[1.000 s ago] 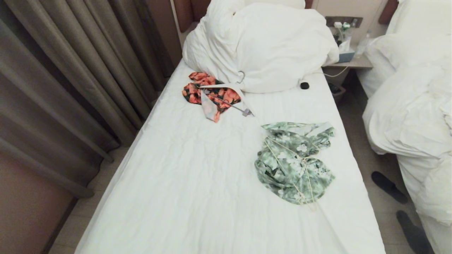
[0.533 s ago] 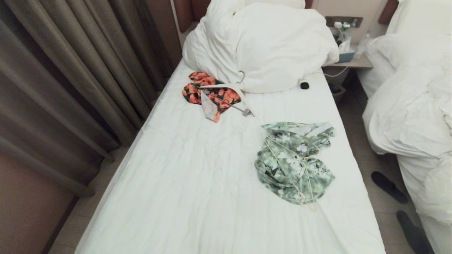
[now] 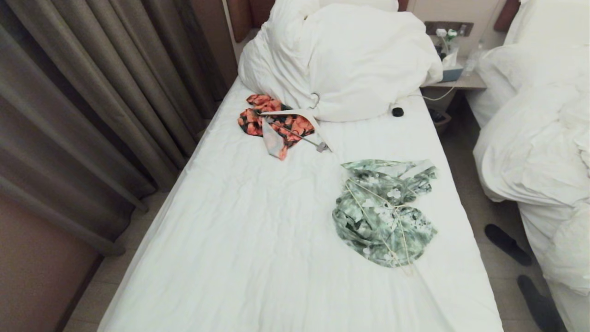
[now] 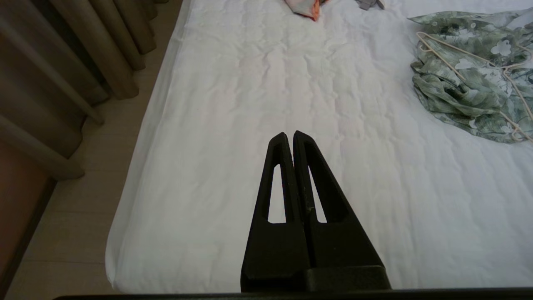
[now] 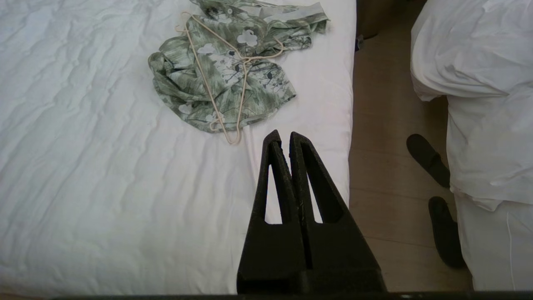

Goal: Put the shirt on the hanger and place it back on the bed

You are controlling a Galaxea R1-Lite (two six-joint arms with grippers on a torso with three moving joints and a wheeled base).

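Nearest the foot of the bed (image 3: 258,258), both arms were parked short of the shirt (image 3: 385,216). The left pincer (image 4: 289,134) hung over bare sheet, well apart from the shirt, its jaws pressed together on nothing. The right pincer (image 5: 281,134) hovered near the shirt's near hem, by the bed's right edge, likewise closed and empty.

The shirt lay crumpled in a heap on the right half of the bed, beyond both pincers. The hanger (image 3: 375,198) lay flat on top of it, not threaded through. Its long axis ran along the bed. One end poked just past the near hem toward the foot, and the thin arms crossed over the heap's middle. Which end carried the hook I could not tell for sure.

The likely trouble was the wire. It was thin and lay tight on soft cloth, so a closing pincer could pinch fabric with it and lift both together. The heap hid the neck opening, so an arm might go into a sleeve instead. The shirt sat near the bed's right edge, and a tug could drag it off.

Farther on, past the shirt, lay an orange garment (image 3: 276,124) with a white hanger (image 3: 295,114), easy to mistake for the target. Beyond that rose the duvet heap (image 3: 341,60).
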